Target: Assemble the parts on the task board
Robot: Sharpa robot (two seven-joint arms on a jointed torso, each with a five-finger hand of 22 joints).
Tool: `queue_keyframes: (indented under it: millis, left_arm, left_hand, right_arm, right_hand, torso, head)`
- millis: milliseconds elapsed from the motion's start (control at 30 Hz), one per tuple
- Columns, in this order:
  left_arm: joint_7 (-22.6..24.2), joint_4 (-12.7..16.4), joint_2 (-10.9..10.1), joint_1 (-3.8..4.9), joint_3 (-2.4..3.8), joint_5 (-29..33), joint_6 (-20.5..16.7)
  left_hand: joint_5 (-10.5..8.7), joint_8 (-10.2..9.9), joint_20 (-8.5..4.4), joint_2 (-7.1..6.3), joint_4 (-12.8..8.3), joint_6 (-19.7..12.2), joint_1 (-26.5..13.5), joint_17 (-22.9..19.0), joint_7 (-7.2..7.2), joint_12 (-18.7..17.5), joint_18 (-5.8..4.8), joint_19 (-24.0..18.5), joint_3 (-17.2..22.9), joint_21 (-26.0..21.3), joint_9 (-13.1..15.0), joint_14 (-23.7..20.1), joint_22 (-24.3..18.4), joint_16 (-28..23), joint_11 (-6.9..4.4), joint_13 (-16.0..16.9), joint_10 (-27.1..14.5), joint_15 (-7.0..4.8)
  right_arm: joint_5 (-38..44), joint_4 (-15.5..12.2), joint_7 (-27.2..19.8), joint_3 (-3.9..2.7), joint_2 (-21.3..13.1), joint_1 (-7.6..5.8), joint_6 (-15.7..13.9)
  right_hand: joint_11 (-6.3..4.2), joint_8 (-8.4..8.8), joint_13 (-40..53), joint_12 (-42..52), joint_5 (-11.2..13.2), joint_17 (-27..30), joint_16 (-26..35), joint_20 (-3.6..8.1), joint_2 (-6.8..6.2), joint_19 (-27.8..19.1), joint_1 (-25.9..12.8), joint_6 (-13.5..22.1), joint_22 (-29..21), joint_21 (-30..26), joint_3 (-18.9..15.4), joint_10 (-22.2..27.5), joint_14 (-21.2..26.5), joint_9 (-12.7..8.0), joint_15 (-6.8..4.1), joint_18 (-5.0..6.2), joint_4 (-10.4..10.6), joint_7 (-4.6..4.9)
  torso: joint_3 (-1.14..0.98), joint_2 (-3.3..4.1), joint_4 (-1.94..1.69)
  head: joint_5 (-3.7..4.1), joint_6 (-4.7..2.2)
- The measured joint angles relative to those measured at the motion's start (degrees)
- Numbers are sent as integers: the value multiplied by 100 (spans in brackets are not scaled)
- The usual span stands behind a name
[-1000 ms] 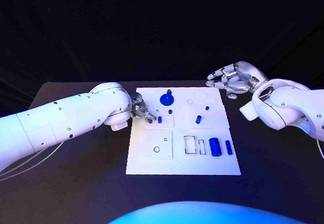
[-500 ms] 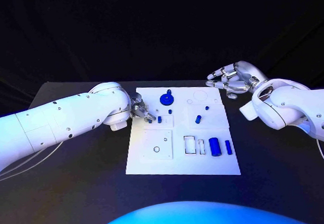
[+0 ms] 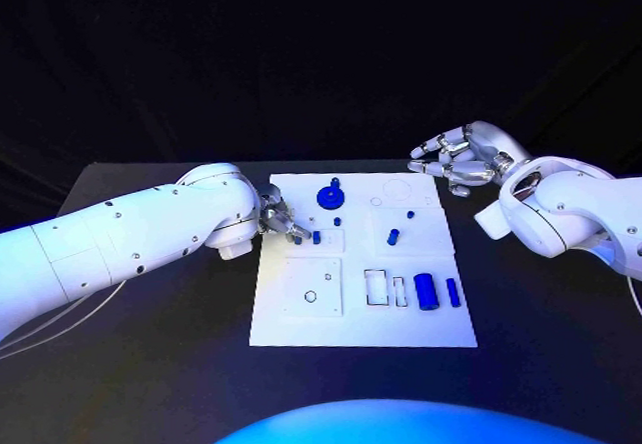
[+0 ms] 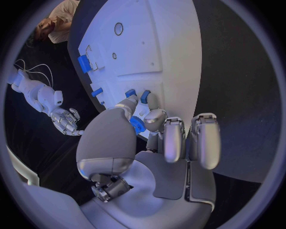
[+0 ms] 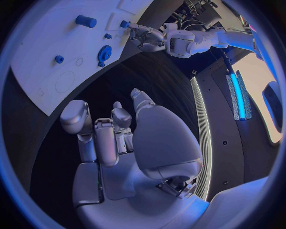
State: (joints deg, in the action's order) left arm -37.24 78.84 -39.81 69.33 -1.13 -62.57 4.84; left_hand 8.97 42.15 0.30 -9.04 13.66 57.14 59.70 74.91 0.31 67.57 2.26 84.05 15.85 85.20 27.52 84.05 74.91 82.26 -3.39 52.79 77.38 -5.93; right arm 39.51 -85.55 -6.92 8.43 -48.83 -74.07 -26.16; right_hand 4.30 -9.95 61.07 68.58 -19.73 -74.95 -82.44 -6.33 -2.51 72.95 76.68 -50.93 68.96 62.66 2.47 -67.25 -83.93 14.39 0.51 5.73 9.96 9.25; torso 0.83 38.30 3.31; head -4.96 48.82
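Placement looks to be the step in hand: the left hand (image 3: 281, 221) is down at the far-left part of the task board (image 3: 358, 320), its fingertips (image 4: 154, 118) closed round a small blue peg (image 3: 316, 237) that stands at or just over the board's surface. Whether the peg is already seated in its hole I cannot tell; from the wrist camera it sits right at the fingertips, touching them. My guess is that the next move calls for a straight, gentle press down and then a clean release, without tipping the peg.

Just beyond that hand lies the blue gear (image 3: 330, 196), near it but apart. Further toward the front of the board are a blue cylinder (image 3: 428, 290) and a slim blue bar (image 3: 454, 292) side by side, untouched.

The right hand (image 3: 462, 158) hovers off the board's far-right corner, fingers curled loosely inward with nothing in them, well apart from every part.
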Motion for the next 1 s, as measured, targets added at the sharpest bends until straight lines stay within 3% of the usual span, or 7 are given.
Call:
queue_keyframes:
  millis: [200,367,467,533,600,700,1000]
  left_arm:
    - [48,59,-78,-3,56,64,-87]
    - [410,164,-228,59,138,336,-451]
    - [866,229,-284,123,159,607,-814]
    - [1187,268,-288,142,159,756,-1031]
    - [1568,307,-267,156,132,862,-1252]
    - [2017,325,-186,155,71,861,-1483]
    - [2869,44,253,109,-100,-7,-1783]
  left_hand:
    - [0,-8,0,80,18,-101,80,0,51,-233,0,0,-205,-103,8,0,0,0,36,-388,-187,0]
    - [29,-260,34,274,73,-615,432,0,258,-1112,91,-203,-322,-704,-62,-10,-193,-89,217,-1590,-1041,120]
    - [30,-474,150,293,24,-949,727,0,459,-1532,381,-761,-371,-1576,-186,-3,-1228,-773,392,-1986,-1599,271]
    - [30,-684,259,283,-80,-1219,1100,-98,622,-1876,626,-1463,-326,-2685,-322,-219,-2480,-1904,556,-2194,-2040,412]
    - [30,-909,375,260,-239,-1383,1538,-671,746,-2284,757,-1977,-168,-3592,-491,-719,-3379,-3107,684,-2457,-2411,523]
    - [30,-1324,485,105,-387,-1400,2006,-1327,822,-2957,757,-1987,109,-4096,-852,-1024,-3814,-3980,748,-2996,-2552,615]
    - [30,-2015,433,-129,-501,-826,2315,-1732,729,-3736,757,-1526,382,-4110,-1454,-844,-3805,-3936,747,-3731,-2302,563]
  right_arm:
    - [0,10,0,0,5,0,0]
    - [-3,45,-4,0,14,0,0]
    - [-5,69,-7,0,17,0,-1]
    - [-6,86,-10,0,22,1,-2]
    - [-9,114,-14,1,30,1,-2]
    - [-13,149,-19,1,43,2,-3]
    - [-24,167,-41,1,75,17,-3]
  right_hand:
    - [0,0,0,0,0,1,0,0,0,0,0,0,0,0,0,0,0,0,0,0,0,0]
    - [0,0,0,0,0,1,0,0,0,0,0,0,0,0,0,0,0,0,0,0,0,0]
    - [0,0,0,0,0,1,22,0,0,0,0,0,0,-33,0,0,0,-13,0,0,0,0]
    - [0,0,-6,0,0,1,22,0,0,0,0,0,-12,-48,0,0,0,-14,0,0,0,0]
    - [9,0,-82,-51,0,1,62,-6,0,-20,0,0,-46,-104,0,57,0,-15,0,0,0,0]
    - [-1,0,-194,-149,0,2,112,0,0,-84,0,1,-105,-196,0,146,0,-25,0,-1,0,0]
    - [0,0,-239,-173,0,2,134,0,0,-83,0,1,-129,-226,0,185,0,-30,0,-1,0,-1]
  torso:
    - [2,0,3]
    - [1,-1,7]
    - [-3,-4,6]
    - [-5,-4,3]
    - [-4,-4,2]
    - [2,-3,-1]
    - [4,3,10]
  head:
    - [-3,-18]
    - [10,-44]
    - [16,-68]
    - [24,-94]
    - [34,-116]
    - [47,-140]
    - [91,-191]
